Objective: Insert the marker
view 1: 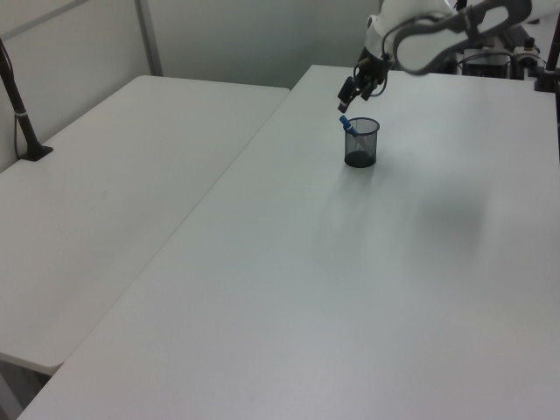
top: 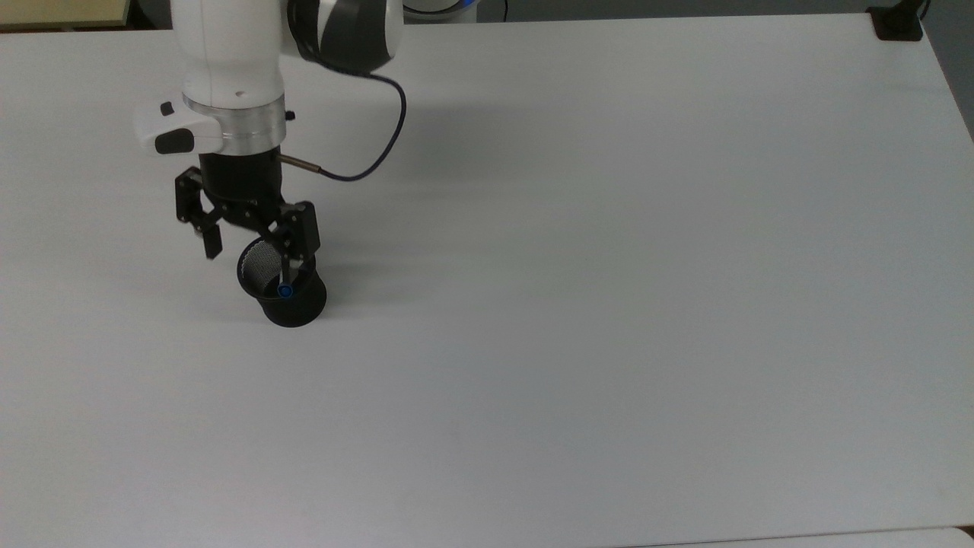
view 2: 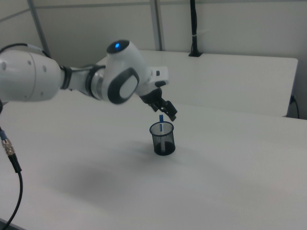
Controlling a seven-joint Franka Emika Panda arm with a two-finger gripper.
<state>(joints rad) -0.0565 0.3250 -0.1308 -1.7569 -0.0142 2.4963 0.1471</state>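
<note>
White tabletop (top: 609, 304) is seen bare beneath the gripper (top: 247, 245), whose fingers are spread, empty; the marker (view 2: 161, 125) stands in the mesh cup (top: 283, 293) just below, apparently released. Only withdrawal upward is called for.

Black mesh cup (top: 283, 289) on a white table (top: 609, 304); marker (view 2: 162, 125) with blue cap, barrel apparently white; black gripper (top: 251, 242), white arm (view 2: 72, 79).

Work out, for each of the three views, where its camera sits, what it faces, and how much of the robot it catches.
Top view: high above, looking down on the white table; wrist and open claw.
Left view: from the table's far end, toward the arm.
Right view: raised beside the arm, facing across; white arm links.
All share the black mesh cup holding the blue-capped white marker.
</note>
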